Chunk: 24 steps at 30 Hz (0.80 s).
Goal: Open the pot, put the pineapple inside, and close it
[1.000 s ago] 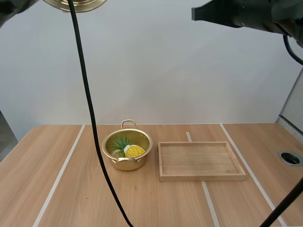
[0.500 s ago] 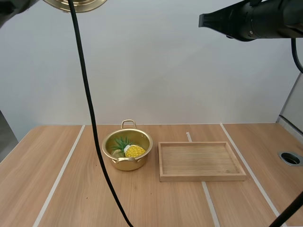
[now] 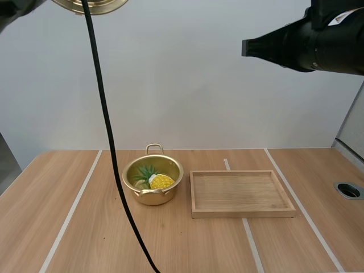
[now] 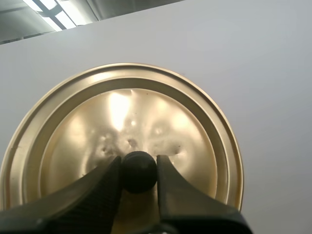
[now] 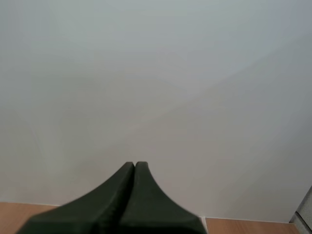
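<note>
Your left fingers (image 4: 103, 189) pinch the knob (image 4: 139, 171) of the lid (image 3: 91, 4), held high above the surface (image 3: 85, 227). Below, the pot (image 3: 153, 197) stands open with the pineapple (image 3: 160, 181) inside, so opening and loading look done and only closing is left. The tray (image 3: 242, 213) lies just beside the pot. Your right fingers (image 5: 132, 171) are pressed together on nothing, raised well above the tray. No brand or writing can be read.

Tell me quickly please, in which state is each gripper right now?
Left gripper: shut on the lid, holding it.
Right gripper: shut, holding nothing.
</note>
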Tool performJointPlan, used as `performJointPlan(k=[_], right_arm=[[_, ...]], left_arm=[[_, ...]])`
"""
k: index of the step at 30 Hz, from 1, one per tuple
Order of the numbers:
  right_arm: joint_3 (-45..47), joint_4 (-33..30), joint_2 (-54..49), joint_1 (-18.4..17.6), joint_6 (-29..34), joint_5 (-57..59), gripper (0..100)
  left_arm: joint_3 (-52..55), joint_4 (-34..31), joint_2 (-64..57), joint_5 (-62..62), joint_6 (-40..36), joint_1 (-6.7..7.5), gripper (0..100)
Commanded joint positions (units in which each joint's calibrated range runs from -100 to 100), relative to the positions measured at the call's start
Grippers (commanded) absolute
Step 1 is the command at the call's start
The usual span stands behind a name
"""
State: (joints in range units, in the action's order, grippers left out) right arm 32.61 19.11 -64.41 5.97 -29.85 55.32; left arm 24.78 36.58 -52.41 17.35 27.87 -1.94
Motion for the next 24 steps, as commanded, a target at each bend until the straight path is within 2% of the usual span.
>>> performJointPlan(k=[1,8,11,24], right_arm=[[0.94,-0.60,-2.49,0.21,1.65,-0.51,0],[3.27,-1.41,-5.39,0.21,2.25,1.36,0],[3.27,-1.42,-5.39,0.21,2.25,2.95,0],[3.27,-1.42,-5.39,0.21,2.25,4.24,0]], left_arm=[[-0.50,0.95,-0.35,-1.98,-0.57,0.17,0],[-0.50,0.95,-0.35,-1.44,-0.57,0.17,0],[-0.50,1.08,0.38,1.02,-3.14,0.17,0],[-0.50,0.96,11.40,36.71,-3.35,0.17,0]])
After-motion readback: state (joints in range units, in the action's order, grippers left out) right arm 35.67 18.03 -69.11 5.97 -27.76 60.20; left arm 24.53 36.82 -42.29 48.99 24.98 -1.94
